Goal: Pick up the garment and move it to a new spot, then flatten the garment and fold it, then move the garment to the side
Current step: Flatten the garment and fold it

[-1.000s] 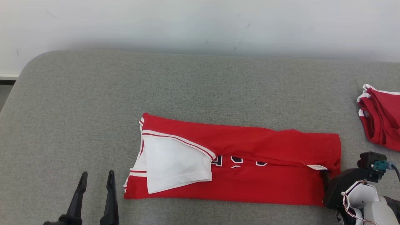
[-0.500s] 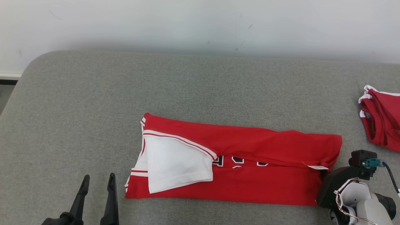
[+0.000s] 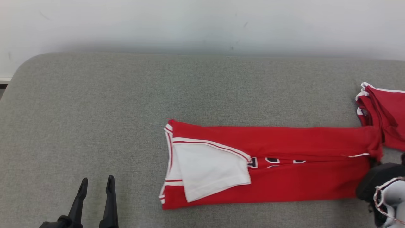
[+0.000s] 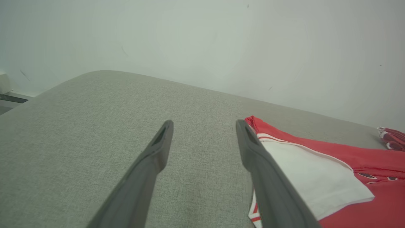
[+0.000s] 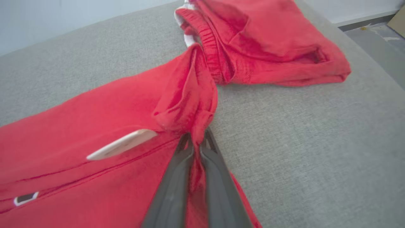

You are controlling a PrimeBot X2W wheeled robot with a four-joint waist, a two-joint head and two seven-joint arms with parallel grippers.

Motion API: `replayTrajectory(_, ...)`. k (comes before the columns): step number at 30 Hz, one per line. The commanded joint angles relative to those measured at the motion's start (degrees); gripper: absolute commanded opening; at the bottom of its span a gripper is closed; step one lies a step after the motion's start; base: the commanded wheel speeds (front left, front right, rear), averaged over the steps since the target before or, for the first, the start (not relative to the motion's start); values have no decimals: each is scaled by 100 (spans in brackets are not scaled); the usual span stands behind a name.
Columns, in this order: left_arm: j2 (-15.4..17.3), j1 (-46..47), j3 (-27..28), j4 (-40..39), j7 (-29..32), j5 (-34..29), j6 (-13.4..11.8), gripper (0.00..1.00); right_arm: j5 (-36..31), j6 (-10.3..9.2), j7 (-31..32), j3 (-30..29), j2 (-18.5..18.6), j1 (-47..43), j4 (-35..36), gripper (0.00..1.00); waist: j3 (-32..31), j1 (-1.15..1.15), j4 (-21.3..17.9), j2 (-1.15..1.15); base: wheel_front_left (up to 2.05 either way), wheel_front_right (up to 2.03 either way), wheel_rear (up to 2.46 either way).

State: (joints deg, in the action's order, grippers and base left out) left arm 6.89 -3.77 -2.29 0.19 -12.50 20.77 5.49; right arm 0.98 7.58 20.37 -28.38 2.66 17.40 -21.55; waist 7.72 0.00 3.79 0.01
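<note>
Left gripper (image 3: 97,179): two dark fingers spread wide, holding nothing, low over the bare grey woven fabric surface (image 3: 126,104).
Gap on the left: open grey fabric lies between that gripper and the garment's near end; they are well apart.
Task garment: a long folded red jersey with white-and-red striped trim (image 3: 284,139), lying flat on the surface, right of centre in the head view.
Left end: a white panel (image 3: 208,167) is folded over the red.
Long axis: left to right across the head view, so one end faces each arm.
Right end: bunched into a raised peak beside a small white label (image 5: 121,144).
Right gripper (image 5: 196,142): fingers pinched narrow on that bunched red corner.
Neighbour: a crumpled red garment pile with white trim (image 3: 386,107) sits at the jersey's right end, seemingly touching it.
Nearer arm: the right, already on the cloth.
Likely call: any pull to the right runs along the long axis, towards that pile.
</note>
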Motion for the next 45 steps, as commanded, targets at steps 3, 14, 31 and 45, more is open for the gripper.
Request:
replayTrajectory(3,22,-71,-27,-4,23,42,-21,100,-147,-17,21,-179,30,-123,572,0,-28,0,-60,-1,0,0,0)
replayTrajectory(14,30,-52,-91,7,21,71,-28,100,-346,-17,283,-310,27,-349,1861,0,-59,0,-65,-1,0,0,0)
replayTrajectory(31,68,-38,-174,65,26,165,-41,100,822,-16,823,2699,24,-782,2494,0,-92,0,-26,-1,0,0,0)
replayTrajectory(45,24,51,-317,167,-16,192,-39,100,1592,-16,258,4546,26,48,872,0,-45,0,240,-1,0,0,0)
